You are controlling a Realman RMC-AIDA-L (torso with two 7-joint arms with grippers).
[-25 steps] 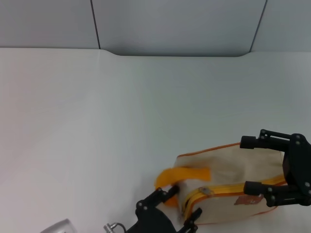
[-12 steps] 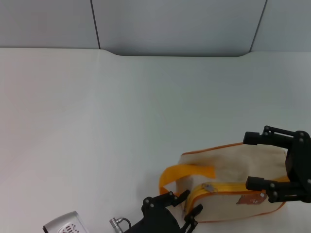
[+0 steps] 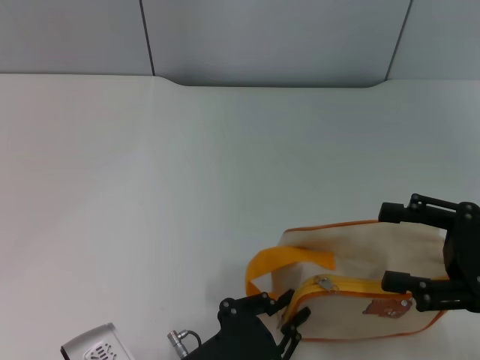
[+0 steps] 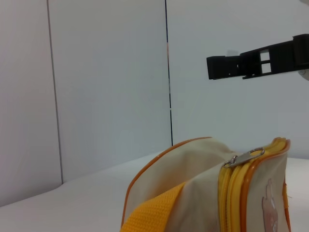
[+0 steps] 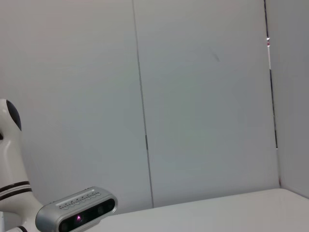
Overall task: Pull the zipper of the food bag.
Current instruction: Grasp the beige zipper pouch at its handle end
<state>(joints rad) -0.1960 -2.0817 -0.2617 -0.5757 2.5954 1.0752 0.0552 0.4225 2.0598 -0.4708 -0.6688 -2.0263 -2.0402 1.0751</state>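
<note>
A pale desk filled most of the head view. Behind it stood a grey panelled wall, its panels parted by dark vertical seams, also visible in both wrist views.

Bag lies on the table, near front edge, right of centre. Zipper runs along its near top edge; pull tab sits at the zipper's left end. Handle loops off the bag's left end. Left gripper at the bag's near-left corner, fingers either side of the zipper's end. Right gripper at the bag's right end, fingers spread, both above the bag. Wall behind the table.
</note>
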